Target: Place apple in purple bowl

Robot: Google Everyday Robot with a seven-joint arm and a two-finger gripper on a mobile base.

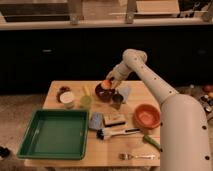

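Observation:
The apple (106, 83) is a small orange-red fruit held at the tip of my gripper (109, 82), just above the rim of the purple bowl (103, 92). The purple bowl is dark maroon and stands at the back middle of the wooden table (100, 147). My arm reaches in from the right, over the table's back edge. The gripper is shut on the apple.
A large green tray (53, 134) fills the front left. An orange bowl (147, 116) stands at the right. A white-rimmed cup (66, 97), a green cup (85, 101), a dark cup (117, 99), a sponge (114, 120), a brush (117, 132) and a fork (137, 156) lie around.

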